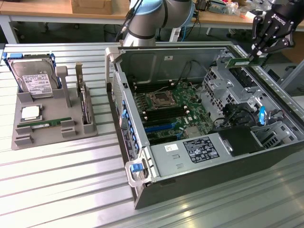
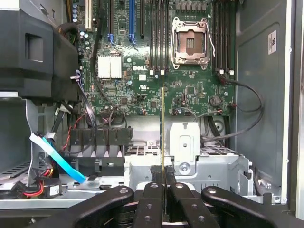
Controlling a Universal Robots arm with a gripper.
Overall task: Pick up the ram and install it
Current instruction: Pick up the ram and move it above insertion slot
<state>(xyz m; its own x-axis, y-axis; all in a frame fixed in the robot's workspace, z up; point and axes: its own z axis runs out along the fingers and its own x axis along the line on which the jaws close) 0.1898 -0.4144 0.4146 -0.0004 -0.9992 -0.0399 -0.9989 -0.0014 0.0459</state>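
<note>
The ram [image 1: 240, 61] is a thin green stick. In the exterior view it lies level in the air over the case's [image 1: 199, 183] far corner, toward that view's right. In the wrist view it is edge-on, a narrow yellow-green line [image 2: 163, 126] running out from between the fingers. The gripper [image 1: 256, 53] [image 2: 164, 178] is clamped near the middle of it, above the metal drive cage [image 1: 223, 78] [image 2: 185, 142] and apart from the motherboard [image 1: 175, 107] [image 2: 142, 80]. Two memory sticks show: the held one and a spare stick [image 1: 45, 124] lying flat in the grey tray [image 1: 47, 137] at the exterior view's left. That tray also carries one hard drive [image 1: 33, 78], one silver processor [image 1: 31, 113] and one upright card [image 1: 84, 107]. The board has one open socket [image 1: 160, 99] [image 2: 190, 42] with black slots [image 2: 223, 33] on both sides of it. Between ram and board stands the cage. Case and tray rest on a ribbed metal table [image 1: 71, 180].
</note>
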